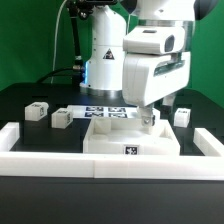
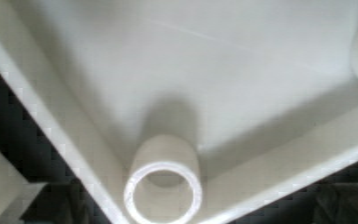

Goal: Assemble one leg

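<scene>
My gripper (image 1: pixel 150 117) hangs low over the large white panel (image 1: pixel 125 135), near its far corner on the exterior view's right. In the wrist view a white socket (image 2: pixel 163 182) stands upright on the panel (image 2: pixel 194 70) by a corner, seen end-on as a round ring directly under the wrist. The jaws stand wide and hold nothing; the fingertips show at the bottom left and right of the wrist view. Loose legs lie on the black table: two on the exterior view's left (image 1: pixel 37 111) (image 1: pixel 62 117) and one on the right (image 1: pixel 181 116).
The marker board (image 1: pixel 105 111) lies behind the panel. A low white wall (image 1: pixel 110 166) runs along the front, with side pieces on the left (image 1: pixel 10 135) and right (image 1: pixel 210 140). The robot's base (image 1: pixel 105 55) stands at the back.
</scene>
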Controlling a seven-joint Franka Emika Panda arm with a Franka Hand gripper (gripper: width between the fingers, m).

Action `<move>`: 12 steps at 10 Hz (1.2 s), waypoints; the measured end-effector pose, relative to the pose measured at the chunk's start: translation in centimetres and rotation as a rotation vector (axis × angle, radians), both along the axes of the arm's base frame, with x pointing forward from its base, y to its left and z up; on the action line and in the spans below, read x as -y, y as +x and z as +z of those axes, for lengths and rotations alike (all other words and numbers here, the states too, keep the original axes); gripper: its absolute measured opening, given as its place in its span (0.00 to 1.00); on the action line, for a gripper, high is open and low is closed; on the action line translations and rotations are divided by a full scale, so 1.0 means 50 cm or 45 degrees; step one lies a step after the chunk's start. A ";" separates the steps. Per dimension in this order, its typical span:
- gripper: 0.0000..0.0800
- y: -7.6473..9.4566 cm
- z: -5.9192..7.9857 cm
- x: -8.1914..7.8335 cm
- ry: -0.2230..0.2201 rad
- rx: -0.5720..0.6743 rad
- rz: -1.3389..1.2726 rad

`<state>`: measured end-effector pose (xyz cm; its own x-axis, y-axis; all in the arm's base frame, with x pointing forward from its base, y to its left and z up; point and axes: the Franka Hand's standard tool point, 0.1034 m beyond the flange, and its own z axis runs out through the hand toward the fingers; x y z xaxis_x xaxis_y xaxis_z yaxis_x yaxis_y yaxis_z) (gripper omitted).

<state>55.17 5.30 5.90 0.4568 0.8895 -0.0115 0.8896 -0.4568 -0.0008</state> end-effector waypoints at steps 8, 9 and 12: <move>0.81 -0.065 -0.009 0.005 -0.030 -0.016 0.284; 0.81 -0.079 -0.013 0.005 -0.036 -0.024 0.386; 0.81 -0.090 -0.019 0.002 -0.048 -0.027 0.449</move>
<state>50.66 5.22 4.96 0.1207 0.9913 -0.0534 0.9926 -0.1214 -0.0102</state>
